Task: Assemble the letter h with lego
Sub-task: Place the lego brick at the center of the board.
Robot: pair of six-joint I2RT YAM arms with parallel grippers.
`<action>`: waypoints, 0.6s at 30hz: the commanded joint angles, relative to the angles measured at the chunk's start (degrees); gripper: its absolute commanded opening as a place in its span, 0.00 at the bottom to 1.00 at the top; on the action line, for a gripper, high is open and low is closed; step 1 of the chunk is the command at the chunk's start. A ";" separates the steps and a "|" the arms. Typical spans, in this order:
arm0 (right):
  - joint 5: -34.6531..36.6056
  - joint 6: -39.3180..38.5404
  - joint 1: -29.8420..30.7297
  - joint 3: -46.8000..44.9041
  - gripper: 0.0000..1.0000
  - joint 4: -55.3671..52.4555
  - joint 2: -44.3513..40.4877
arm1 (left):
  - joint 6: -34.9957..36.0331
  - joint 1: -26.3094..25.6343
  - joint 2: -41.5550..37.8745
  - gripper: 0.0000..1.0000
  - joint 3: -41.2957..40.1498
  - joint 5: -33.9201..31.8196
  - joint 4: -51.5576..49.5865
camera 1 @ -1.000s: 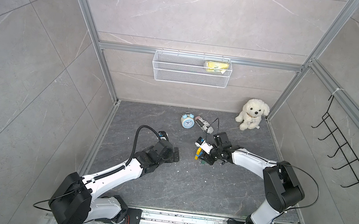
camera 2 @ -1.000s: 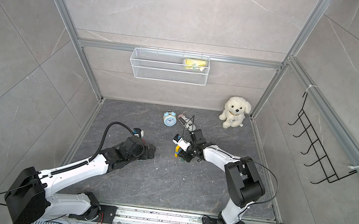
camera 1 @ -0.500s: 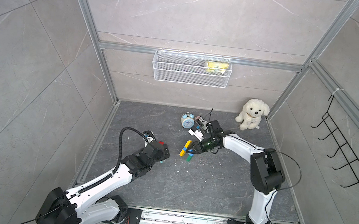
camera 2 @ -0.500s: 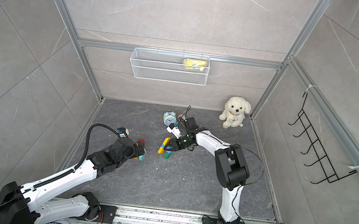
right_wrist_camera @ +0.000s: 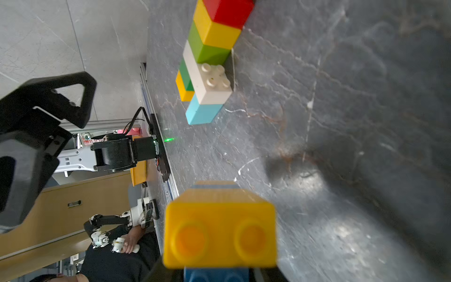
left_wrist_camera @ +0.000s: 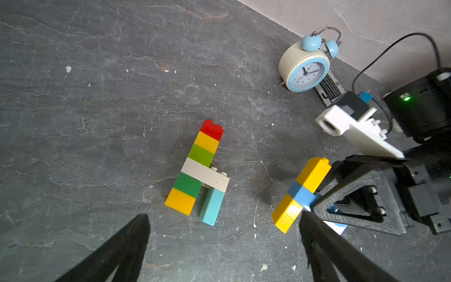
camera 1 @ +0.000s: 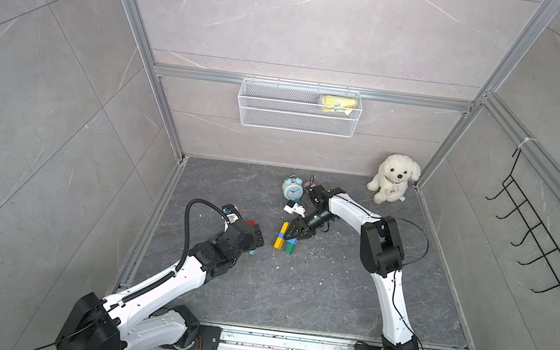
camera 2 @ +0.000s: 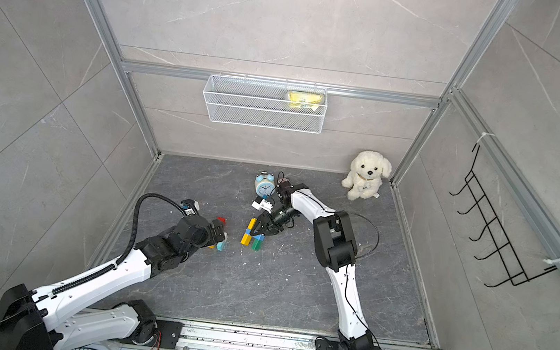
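Observation:
A lego column of red, yellow, green, white, green and yellow bricks [left_wrist_camera: 195,168] lies flat on the floor. A light blue brick [left_wrist_camera: 211,207] is attached under the overhanging white brick [right_wrist_camera: 212,83]. My left gripper [left_wrist_camera: 223,216] hovers open just short of this piece, with nothing between its fingers; in a top view it [camera 2: 217,232] covers most of the piece. My right gripper [camera 1: 289,236] is shut on a tilted yellow-blue-yellow lego stack [left_wrist_camera: 301,193], held just off the floor to the right of the column. A green brick [camera 1: 291,249] with a blue one on it is part of the piece in the right gripper.
A blue and cream alarm clock [camera 1: 292,190] stands behind the right gripper, with a printed packet [left_wrist_camera: 329,89] next to it. A white plush dog [camera 1: 393,179] sits in the back right corner. A wire basket [camera 1: 299,107] hangs on the back wall and a hook rack [camera 1: 535,243] on the right wall.
My left arm drew back to the left a little. My right arm folded in and carried the yellow and blue stack slightly left. In the last half second my left arm hardly moved.

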 commanded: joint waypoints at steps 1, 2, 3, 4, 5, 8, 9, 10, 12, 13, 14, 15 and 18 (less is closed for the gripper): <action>1.45 -0.92 0.58 1.48 0.44 -4.46 1.30 | -0.88 0.36 -0.63 0.99 -0.06 -0.21 0.05; 1.74 -0.69 0.66 1.51 0.46 -4.20 1.44 | -0.87 0.40 -0.66 0.99 -0.06 -0.13 0.06; 2.39 -0.41 0.77 1.37 0.49 -4.05 1.59 | -0.91 0.40 -0.57 0.99 -0.06 -0.06 0.13; 3.00 0.07 0.91 1.24 0.51 -3.42 1.50 | -1.03 0.40 -0.53 0.99 -0.13 -0.02 0.21; 3.84 0.96 0.88 0.96 0.54 -2.51 1.42 | -1.07 0.39 -0.41 0.99 -0.15 0.12 0.24; 5.69 4.06 0.91 -0.05 0.59 0.63 1.05 | -0.92 0.47 -0.26 1.00 -0.07 0.30 0.25; 6.50 5.22 0.86 -0.50 0.60 1.97 0.80 | -0.87 0.47 -0.26 0.99 -0.06 0.37 0.32; 7.25 6.56 0.84 -1.05 0.61 3.21 0.47 | -0.91 0.49 -0.26 0.99 -0.11 0.38 0.34; 9.31 8.79 0.75 -2.55 0.65 5.89 -0.55 | -0.78 0.49 -0.26 0.99 -0.15 0.25 0.25; 10.02 9.76 0.75 -3.75 0.66 7.24 -1.15 | -0.75 0.49 -0.26 0.99 -0.15 0.22 0.32; 10.49 10.59 0.78 -4.97 0.66 8.74 -1.95 | -0.72 0.49 -0.26 0.99 -0.17 0.23 0.37; 11.09 11.78 0.75 -6.49 0.66 10.41 -2.99 | -0.77 0.49 -0.28 0.99 -0.15 0.22 0.41; 15.51 15.79 0.75 -12.98 0.67 16.35 -7.68 | -0.52 0.49 -0.08 0.99 0.00 -0.05 0.24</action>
